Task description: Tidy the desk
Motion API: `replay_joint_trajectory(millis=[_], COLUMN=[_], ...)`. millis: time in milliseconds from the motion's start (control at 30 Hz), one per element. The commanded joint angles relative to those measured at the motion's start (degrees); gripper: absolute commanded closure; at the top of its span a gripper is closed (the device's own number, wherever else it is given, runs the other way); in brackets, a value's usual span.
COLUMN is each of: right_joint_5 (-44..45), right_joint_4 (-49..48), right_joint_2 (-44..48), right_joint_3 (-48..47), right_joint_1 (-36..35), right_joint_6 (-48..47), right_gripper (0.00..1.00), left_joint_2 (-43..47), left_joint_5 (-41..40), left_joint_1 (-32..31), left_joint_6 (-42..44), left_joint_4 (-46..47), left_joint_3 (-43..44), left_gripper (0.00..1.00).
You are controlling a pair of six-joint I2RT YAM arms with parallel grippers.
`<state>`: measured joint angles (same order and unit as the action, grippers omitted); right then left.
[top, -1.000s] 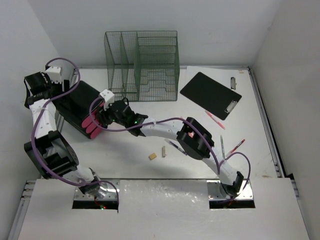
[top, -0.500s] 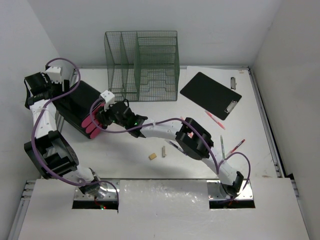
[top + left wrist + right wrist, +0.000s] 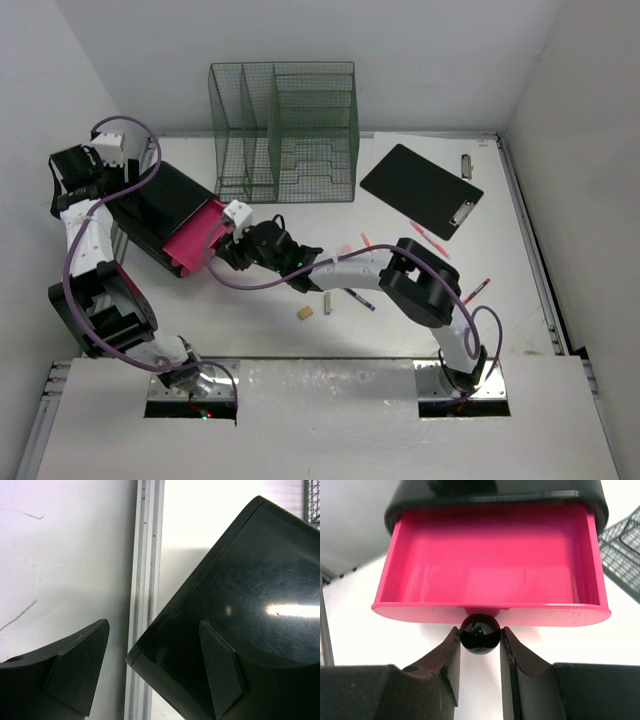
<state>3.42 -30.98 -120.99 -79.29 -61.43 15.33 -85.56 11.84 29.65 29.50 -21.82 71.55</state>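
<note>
The white desk (image 3: 400,300) holds a black box (image 3: 160,200) at its left, with a pink drawer (image 3: 196,240) standing open. My right gripper (image 3: 233,243) is shut on the drawer's round black knob (image 3: 479,633); the drawer (image 3: 490,560) looks empty in the right wrist view. My left gripper (image 3: 95,190) is at the box's back corner by the left wall. In the left wrist view it (image 3: 154,625) is open: one finger is over the white wall, the other over the black box top (image 3: 250,600).
A green wire organizer (image 3: 283,130) stands at the back. A black clipboard (image 3: 420,190) lies at the back right, with a binder clip (image 3: 466,165) beyond it. Pens (image 3: 430,240) (image 3: 472,292) (image 3: 355,297) and two small wooden blocks (image 3: 305,313) (image 3: 328,303) are scattered mid-desk.
My right gripper has drawn back to the right with the knob, pulling the pink drawer out of the black box. The left arm has not moved.
</note>
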Motion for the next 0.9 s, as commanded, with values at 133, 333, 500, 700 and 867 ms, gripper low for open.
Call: replay_joint_trajectory(millis=[133,333,500,700,867], right_joint_5=[0.54,0.10,-0.96,-1.40,2.63], right_joint_4=[-1.36,-1.01,1.97,8.90,17.08], right_joint_2=[6.38,7.26,9.19,19.18,28.16], right_joint_3=[6.86,6.69,8.00,13.80,20.13], right_joint_1=[0.08,0.08,0.08,0.17,1.04], right_joint_6=[-2.06,-4.08,-6.19,-11.01,-14.28], right_gripper=[0.99,0.46,0.21,0.12,0.14], left_joint_2=[-1.54,-0.93,-0.49,-0.05,-0.05], left_joint_5=[-1.64,-1.55,-1.73,-1.29,-0.85], left_joint_1=[-0.12,-0.03,-0.03,-0.12,-0.03], left_joint_6=[0.21,0.12,0.56,0.65,0.65], left_joint_4=[-4.19,-4.81,-5.42,-5.60,-5.51], left_joint_3=[-1.85,-1.41,-1.59,-1.68,-1.67], left_gripper=[0.29,0.29,0.29,0.29,0.29])
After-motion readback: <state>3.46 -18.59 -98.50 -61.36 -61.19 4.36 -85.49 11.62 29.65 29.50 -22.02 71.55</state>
